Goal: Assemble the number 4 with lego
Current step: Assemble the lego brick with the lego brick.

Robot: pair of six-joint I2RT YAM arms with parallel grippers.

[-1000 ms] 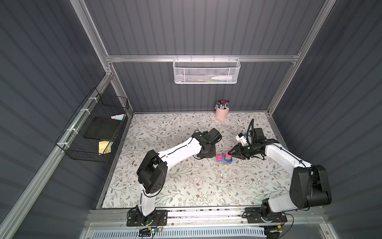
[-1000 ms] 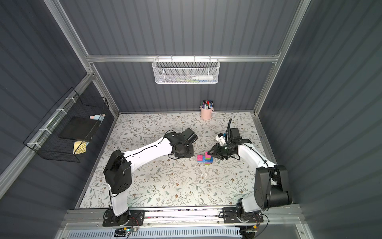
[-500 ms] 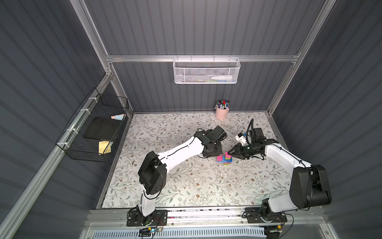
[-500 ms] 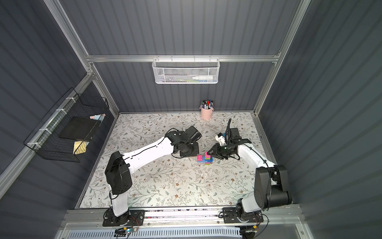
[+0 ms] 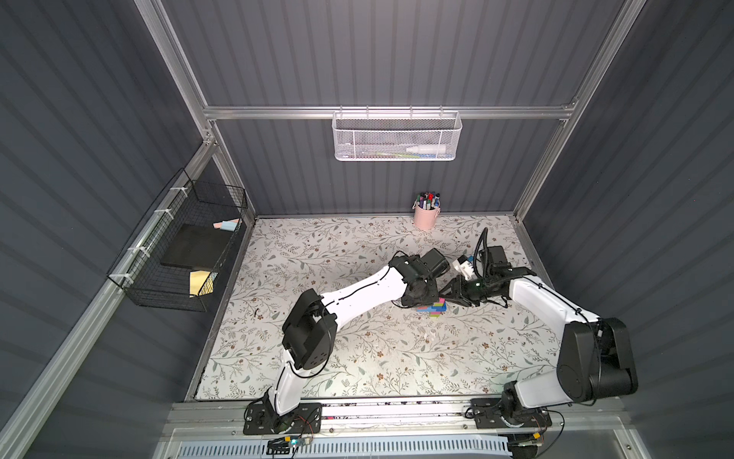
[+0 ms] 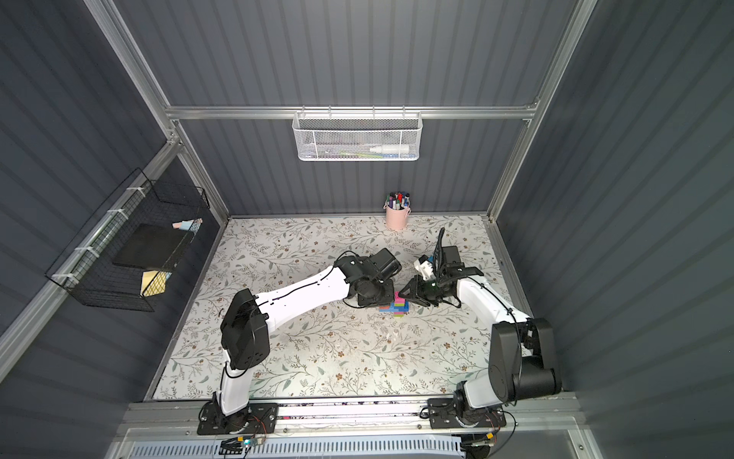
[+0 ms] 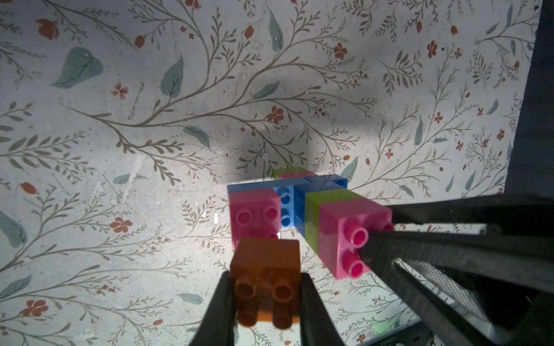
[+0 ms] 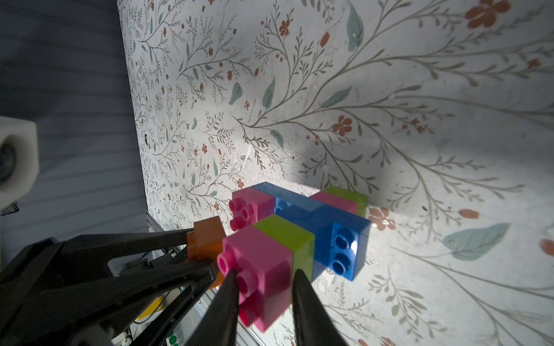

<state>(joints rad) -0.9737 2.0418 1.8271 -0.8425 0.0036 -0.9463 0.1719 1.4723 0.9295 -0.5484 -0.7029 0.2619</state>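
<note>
The number 4 (image 5: pixel 433 308) is held upright, right between both tools. The right gripper (image 8: pixel 263 278) is clamped on its near pink brick (image 8: pixel 263 257), bracing. The left gripper (image 7: pixel 266 284) pinches the orange brick (image 7: pixel 265 260) just before the other pink brick's studs; whether they touch, I can't tell. My read: a brick is being seated, so align and press. Beyond the tools, the pen cup (image 5: pixel 425 218) holds markers, the white basket (image 5: pixel 397 137) a bottle, and the wire basket (image 5: pixel 178 246) pads.
</note>
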